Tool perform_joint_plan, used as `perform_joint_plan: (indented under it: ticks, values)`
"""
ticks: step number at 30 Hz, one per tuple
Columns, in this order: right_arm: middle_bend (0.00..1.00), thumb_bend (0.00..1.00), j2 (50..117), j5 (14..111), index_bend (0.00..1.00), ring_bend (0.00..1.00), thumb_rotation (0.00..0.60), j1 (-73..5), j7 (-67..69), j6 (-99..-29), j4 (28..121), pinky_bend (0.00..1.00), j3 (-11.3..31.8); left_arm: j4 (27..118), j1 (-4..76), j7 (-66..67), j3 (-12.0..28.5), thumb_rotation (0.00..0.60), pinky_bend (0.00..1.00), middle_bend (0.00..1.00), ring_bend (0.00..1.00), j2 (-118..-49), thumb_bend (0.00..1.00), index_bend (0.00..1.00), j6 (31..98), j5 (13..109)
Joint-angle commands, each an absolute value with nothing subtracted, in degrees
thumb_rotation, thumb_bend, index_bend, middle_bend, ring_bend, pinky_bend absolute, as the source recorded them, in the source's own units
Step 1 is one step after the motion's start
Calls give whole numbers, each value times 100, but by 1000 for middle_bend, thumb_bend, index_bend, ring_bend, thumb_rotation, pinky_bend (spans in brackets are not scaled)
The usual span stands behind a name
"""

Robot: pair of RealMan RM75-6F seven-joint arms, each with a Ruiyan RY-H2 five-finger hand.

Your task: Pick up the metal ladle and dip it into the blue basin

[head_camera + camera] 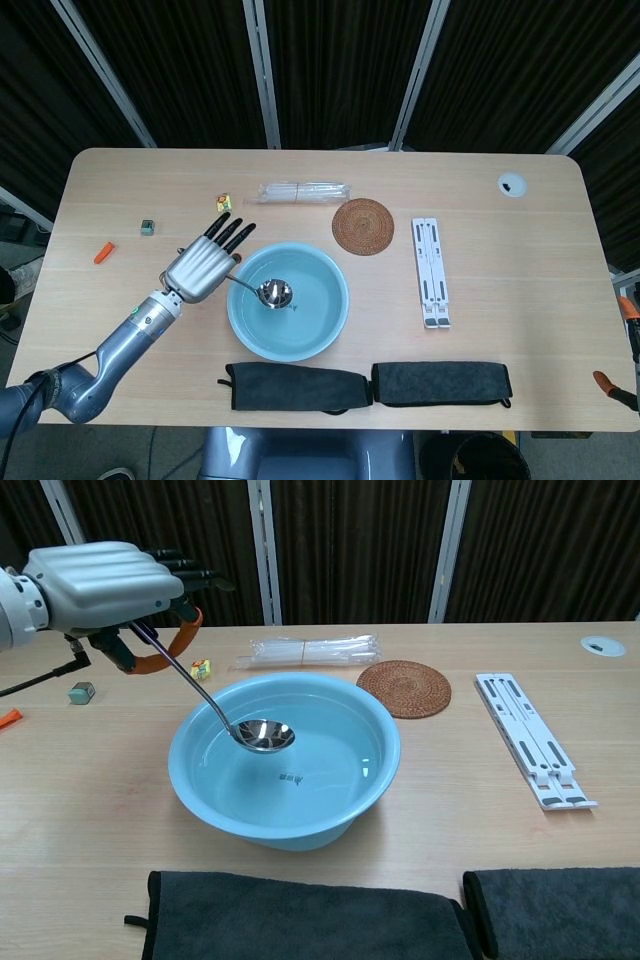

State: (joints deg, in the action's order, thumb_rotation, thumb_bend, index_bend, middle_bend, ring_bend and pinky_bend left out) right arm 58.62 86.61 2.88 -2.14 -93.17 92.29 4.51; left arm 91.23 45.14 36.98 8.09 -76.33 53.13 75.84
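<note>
My left hand (205, 262) (105, 580) holds the metal ladle by its handle, just left of the blue basin (330, 320) (385, 755). The ladle's shiny bowl (275, 294) (264, 734) hangs over the basin's left half, above the water, and whether it touches the water I cannot tell. Its thin stem slants down from the hand into the basin. The right hand is only partly in view, at the right edge of the head view.
Behind the basin lie a clear plastic packet (303, 191), a round woven coaster (363, 226) and a white folding stand (431, 271). Two dark towels (296, 386) (441, 383) lie along the front edge. Small items sit at the left: a yellow block (224, 203), a green cube (147, 227), an orange piece (103, 252).
</note>
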Motion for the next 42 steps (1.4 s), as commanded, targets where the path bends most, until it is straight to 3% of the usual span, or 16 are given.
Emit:
perform_joint_plan:
  ticks: [1, 24, 42]
  values:
    - [0, 0, 5842, 8672, 0, 0, 600, 304, -166, -9349, 9219, 0, 451, 9173, 4576, 3857, 758, 600, 0, 0, 0, -7751, 563, 672, 5287, 7476]
    - [0, 0, 5801, 8710, 0, 0, 600, 338, -42, -9404, 9206, 0, 443, 8897, 4794, 4323, 527, 600, 0, 0, 0, -8180, 564, 675, 5202, 7114]
    - [0, 0, 5794, 8727, 0, 0, 600, 350, -33, -9402, 9199, 0, 426, 9033, 4771, 4299, 471, 600, 0, 0, 0, -8039, 567, 688, 5527, 7228]
